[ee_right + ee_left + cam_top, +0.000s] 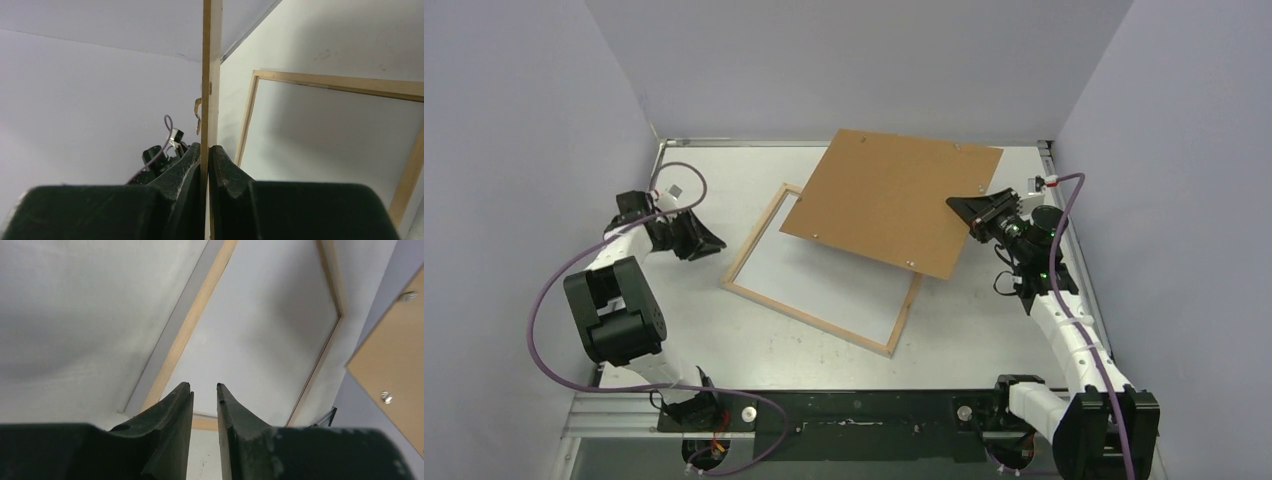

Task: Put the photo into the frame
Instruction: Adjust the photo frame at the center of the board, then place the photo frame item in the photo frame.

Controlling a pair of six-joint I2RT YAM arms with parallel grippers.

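The frame (pixel 807 318), thin pale wood, lies flat on the table in the middle. A plain white sheet, the photo (pixel 824 275) back side up, fills its inside; no print shows. My right gripper (pixel 969 212) is shut on the right edge of the brown backing panel (pixel 889 200) and holds it tilted above the frame's far right part. In the right wrist view the panel's edge (pixel 211 75) runs up from between the pads of that gripper (pixel 206 146). My left gripper (pixel 714 243) hangs just left of the frame, slightly open and empty (pixel 204 386); the frame bar (pixel 200 310) lies ahead of it.
Grey walls close in the table on three sides. The table's back rim (pixel 754 142) runs behind the panel. The panel has small metal clips (pixel 386 397) on its face. A purple cable (pixel 686 180) loops over the left arm.
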